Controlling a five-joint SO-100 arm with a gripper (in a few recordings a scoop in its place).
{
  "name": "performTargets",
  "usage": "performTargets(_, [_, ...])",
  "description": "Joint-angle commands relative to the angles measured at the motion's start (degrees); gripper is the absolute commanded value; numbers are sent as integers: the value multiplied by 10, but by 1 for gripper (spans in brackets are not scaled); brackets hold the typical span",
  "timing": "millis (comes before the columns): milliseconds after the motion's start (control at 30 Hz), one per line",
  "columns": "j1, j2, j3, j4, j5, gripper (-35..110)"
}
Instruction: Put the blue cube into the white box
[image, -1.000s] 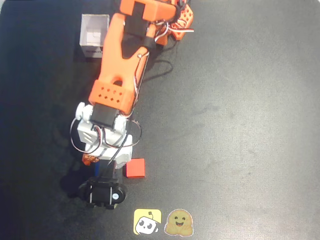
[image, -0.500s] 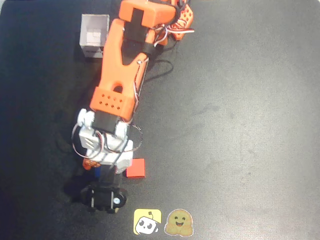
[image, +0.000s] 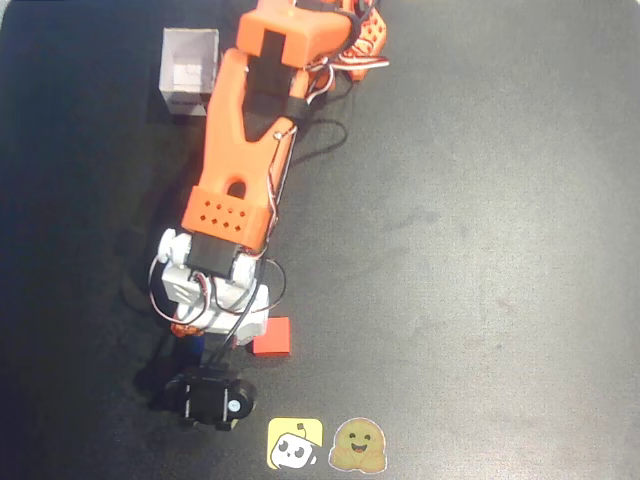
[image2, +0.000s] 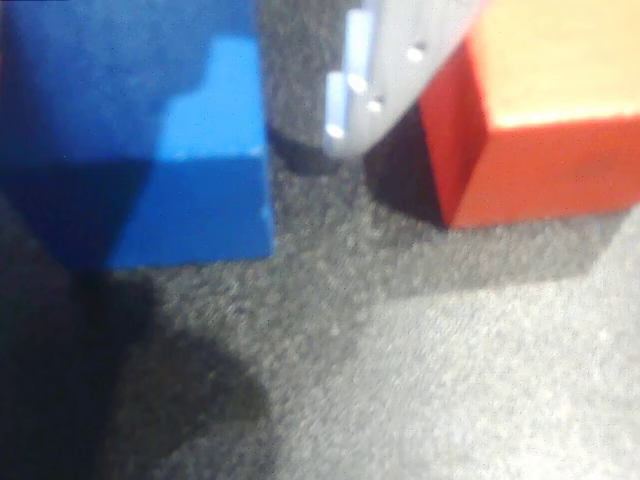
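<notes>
Blue matte cube (image2: 140, 140) sits on the dark table (image2: 420, 380), with one pale grey gripper finger (image2: 385, 75) down between it and the red cube (image2: 540, 120). Whether the gripper (image: 205, 345) is apart or together cannot be told. Well beyond the blue cube, in the overhead view, stands the white open-topped box (image: 188, 70).

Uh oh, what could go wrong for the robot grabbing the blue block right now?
1. In the wrist view a grey pincer finger sits between the blue cube and the red cube, nearly against the red one, so it may shove it aside.
2. The white box is far up the black table in the overhead view, so a weak grip might drop the cube on the way.
</notes>
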Motion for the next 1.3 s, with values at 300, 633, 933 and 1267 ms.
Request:
performTargets(300, [2, 4, -26, 16, 5, 7])
performTargets(633, [11, 32, -25, 40, 3, 0])
performTargets(933, [33, 149, 7, 93, -37, 0])
performTargets(1267, [83, 436, 267, 33, -75, 0])
